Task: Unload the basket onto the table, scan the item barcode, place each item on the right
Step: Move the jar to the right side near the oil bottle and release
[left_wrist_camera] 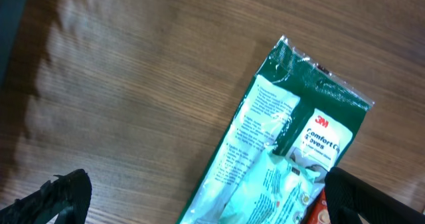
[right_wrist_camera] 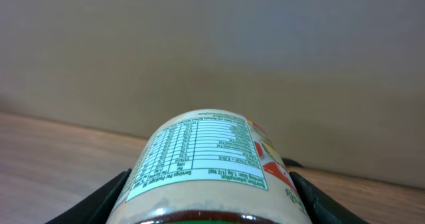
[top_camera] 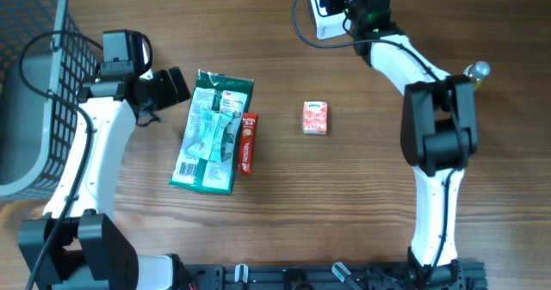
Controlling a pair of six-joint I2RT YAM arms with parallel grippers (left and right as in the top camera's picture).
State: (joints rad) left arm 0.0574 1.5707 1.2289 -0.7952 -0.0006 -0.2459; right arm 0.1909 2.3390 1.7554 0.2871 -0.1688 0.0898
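White-labelled round jar clamped in right gripper, just past top edge of overhead frame, beside white corded scanner. We see left gripper spread wide, empty, just left of green plastic packet.

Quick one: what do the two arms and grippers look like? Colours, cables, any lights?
The left arm and right arm match: white links with bulky black joint housings. The left gripper and right gripper have black fingers. A black cable loops off each wrist. A green light glows near the right wrist.
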